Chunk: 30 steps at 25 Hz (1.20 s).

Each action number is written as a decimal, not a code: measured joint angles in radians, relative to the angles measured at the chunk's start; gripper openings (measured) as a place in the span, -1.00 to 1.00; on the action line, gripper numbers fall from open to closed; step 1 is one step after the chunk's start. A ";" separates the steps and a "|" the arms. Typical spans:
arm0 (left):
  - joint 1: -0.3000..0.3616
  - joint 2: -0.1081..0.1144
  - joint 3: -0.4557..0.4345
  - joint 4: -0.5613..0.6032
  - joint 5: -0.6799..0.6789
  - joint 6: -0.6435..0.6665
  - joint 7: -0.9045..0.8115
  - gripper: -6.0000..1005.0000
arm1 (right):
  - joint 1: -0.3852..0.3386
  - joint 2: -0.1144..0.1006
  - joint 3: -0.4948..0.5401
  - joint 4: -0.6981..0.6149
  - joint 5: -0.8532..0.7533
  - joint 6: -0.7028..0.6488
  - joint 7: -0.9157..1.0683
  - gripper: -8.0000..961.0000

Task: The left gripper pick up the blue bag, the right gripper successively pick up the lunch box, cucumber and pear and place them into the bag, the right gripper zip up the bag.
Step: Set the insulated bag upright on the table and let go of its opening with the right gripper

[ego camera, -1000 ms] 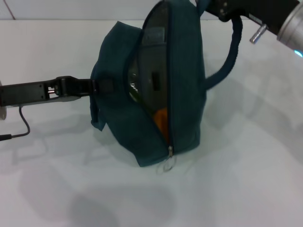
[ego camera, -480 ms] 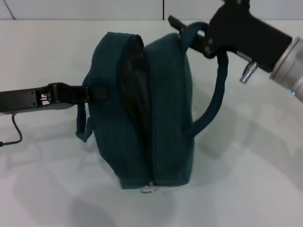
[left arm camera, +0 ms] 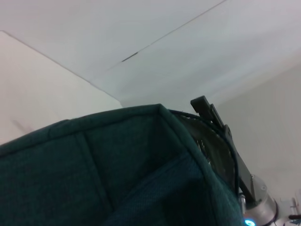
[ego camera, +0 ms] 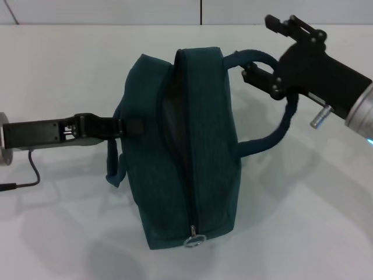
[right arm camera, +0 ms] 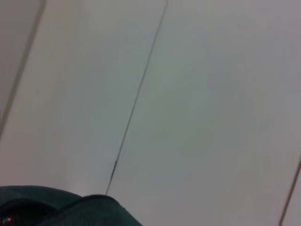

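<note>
The left gripper [ego camera: 133,126] sits at the middle left of the head view. Its fingers pinch the side of the bag [ego camera: 186,151], near a strap. Its arm runs off the left edge.

The right gripper [ego camera: 256,74] is at the upper right. It is at the bag's far handle [ego camera: 274,137], which loops around it. Its fingers are spread. Its thick black arm goes off the right edge.

The bag stands in the middle of the white counter [ego camera: 303,221]. The zip line runs down the bag's top, and the ring pull [ego camera: 194,239] hangs at the end near the bottom of the frame. The top looks mostly closed, with a narrow dark gap. No lunch box, cucumber or pear shows on the counter, so they are probably packed inside. What seems left is the zipping, or finishing it.
</note>
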 joint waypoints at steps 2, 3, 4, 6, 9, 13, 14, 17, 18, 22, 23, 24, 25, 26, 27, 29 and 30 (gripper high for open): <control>-0.001 -0.001 0.000 -0.002 0.002 -0.005 0.002 -0.88 | -0.022 0.000 0.000 -0.013 0.000 0.000 0.002 0.52; -0.002 -0.001 0.000 -0.002 0.004 -0.007 0.003 -0.88 | -0.022 0.000 0.000 -0.013 0.000 0.000 0.002 0.52; -0.005 -0.002 0.000 -0.002 0.007 -0.007 0.004 -0.88 | -0.066 -0.001 0.007 -0.050 0.000 0.000 0.002 0.52; -0.013 -0.003 0.000 -0.003 0.011 -0.008 0.004 -0.88 | -0.105 -0.001 0.017 -0.087 0.000 -0.001 -0.001 0.52; -0.025 -0.006 0.000 -0.008 0.017 -0.009 0.004 -0.88 | -0.163 0.001 0.040 -0.145 -0.003 0.000 -0.012 0.52; -0.034 -0.011 0.000 -0.010 0.025 -0.024 0.004 -0.88 | -0.201 0.005 0.064 -0.173 -0.009 0.001 -0.014 0.51; -0.034 -0.013 0.000 -0.010 0.026 -0.027 0.004 -0.88 | -0.204 0.005 0.067 -0.173 -0.009 0.001 -0.014 0.51; -0.041 -0.016 0.000 -0.014 0.026 -0.031 0.004 -0.88 | -0.208 0.003 0.070 -0.166 -0.013 0.001 -0.013 0.51; -0.043 -0.017 0.000 -0.018 0.026 -0.031 0.004 -0.88 | -0.207 0.003 0.071 -0.161 -0.017 0.002 -0.010 0.51; -0.052 -0.023 0.000 -0.024 0.026 -0.033 0.005 -0.88 | -0.202 0.001 0.065 -0.140 -0.029 0.006 0.000 0.51; -0.055 -0.024 0.000 -0.024 0.026 -0.034 0.006 -0.88 | -0.202 0.001 0.062 -0.137 -0.031 0.007 0.002 0.51; -0.058 -0.025 -0.001 -0.024 0.027 -0.035 0.008 -0.88 | -0.201 0.001 0.057 -0.131 -0.035 0.008 0.006 0.51; -0.061 -0.025 -0.002 -0.024 0.026 -0.036 0.010 -0.88 | -0.201 0.000 0.053 -0.123 -0.040 0.009 0.015 0.51; -0.063 -0.025 -0.003 -0.024 0.026 -0.038 0.012 -0.88 | -0.200 0.000 0.050 -0.116 -0.047 0.009 0.026 0.51; -0.066 -0.024 -0.004 -0.024 0.026 -0.042 0.015 -0.88 | -0.200 -0.001 0.048 -0.107 -0.058 0.009 0.042 0.51; -0.071 -0.022 -0.005 -0.024 0.026 -0.054 0.019 -0.88 | -0.199 -0.002 0.046 -0.089 -0.087 -0.007 0.086 0.51; -0.072 -0.021 -0.004 -0.024 0.026 -0.060 0.022 -0.88 | -0.199 -0.003 0.045 -0.080 -0.102 -0.028 0.110 0.51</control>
